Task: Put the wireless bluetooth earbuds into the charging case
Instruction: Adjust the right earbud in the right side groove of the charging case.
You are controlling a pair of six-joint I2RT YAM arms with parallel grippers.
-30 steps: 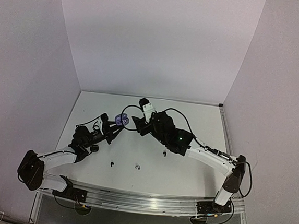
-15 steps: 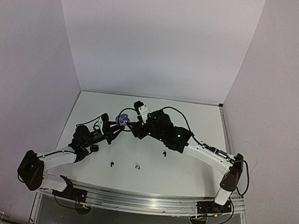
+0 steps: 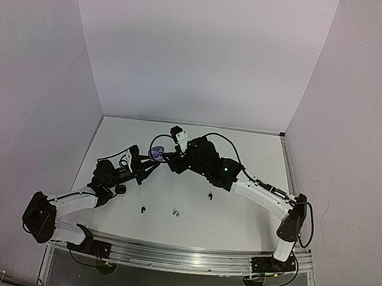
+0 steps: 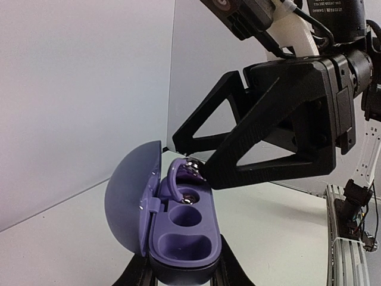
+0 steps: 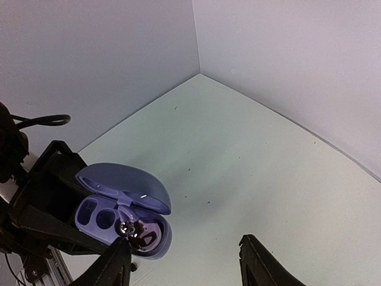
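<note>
Three small loose pieces (image 3: 143, 210) recorded low on the desk (image 3: 256, 163) in the top view, well apart from both arms. Probably further earbuds, but too small to confirm.

Above these, left of centre: left claw (image 4: 181, 269) clamped on the base of the purple charging case (image 4: 178, 241), case raised off the desk, lid (image 4: 128, 202) swung back toward the left of the wrist frame. Two nearer wells seen empty.

At the farthest well: one purple earbud (image 4: 182, 170) with hook and metal tip, lying partly in, hook standing above the rim. Judged not fully seated.

Over it, right claw (image 5: 183, 247) set in from the right of the frame, jaws apart, gripping nothing. One finger tip touching or just beside the earbud; contact not confirmed.

Behind: plain white walls, with parts of the right arm and the aluminium rail at the right.

Risks, as judged:
- Bud sitting proud after a slanted push, then blocking the lid.
- Bud flicked out onto the desk by a sideways drag of the finger.
- Case levered out of the left claw by heavy downward pressure, given a hold on the base alone.
- Lid knocked by the upper finger.
</note>
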